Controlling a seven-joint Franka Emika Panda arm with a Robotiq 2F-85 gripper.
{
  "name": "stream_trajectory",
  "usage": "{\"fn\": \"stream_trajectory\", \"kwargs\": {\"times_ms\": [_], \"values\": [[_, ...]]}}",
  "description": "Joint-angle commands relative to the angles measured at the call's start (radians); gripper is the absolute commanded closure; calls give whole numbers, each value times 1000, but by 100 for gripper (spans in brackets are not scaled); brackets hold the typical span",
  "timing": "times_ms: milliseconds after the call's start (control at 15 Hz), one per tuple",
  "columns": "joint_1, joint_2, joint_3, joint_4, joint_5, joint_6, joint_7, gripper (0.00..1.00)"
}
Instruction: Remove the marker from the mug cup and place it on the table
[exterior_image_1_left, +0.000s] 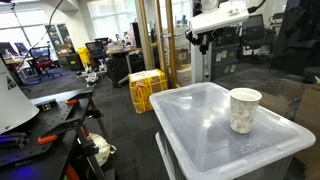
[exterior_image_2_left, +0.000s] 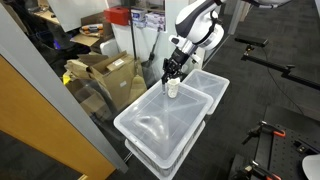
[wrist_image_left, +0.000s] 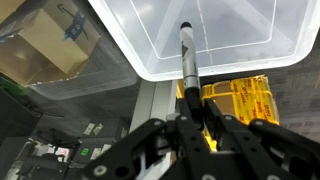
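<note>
Marker (wrist_image_left: 187, 55): slim silver-grey stick | fingers (wrist_image_left: 170, 130) clamped on it | speckled cylindrical mug cup (exterior_image_1_left: 244, 110) on translucent bin top (exterior_image_1_left: 190, 135)

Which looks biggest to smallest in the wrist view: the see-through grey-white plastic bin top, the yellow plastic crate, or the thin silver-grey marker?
1. Grey-white plastic bin top
2. Yellow plastic crate
3. Thin silver-grey marker, though nearness enlarges it.

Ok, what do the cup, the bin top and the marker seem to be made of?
The cup looks ceramic, cream with grey mottling, though paper is possible. The bin top is translucent glossy plastic: shapes show through. The marker looks like plastic, with a silver-grey barrel and black ends.
</note>
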Motion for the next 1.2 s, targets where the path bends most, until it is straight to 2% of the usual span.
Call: {"fn": "stream_trajectory", "kwargs": {"times_ms": [0,333,733,1133], "values": [[63,11,-64,34,-36,-82,56,95],[123,45,-96,71,-119,-124,151,95],[156,105,-75,128,-206,-127,266,95],[177,159,-54,191,-183,-97,445,95]]}}
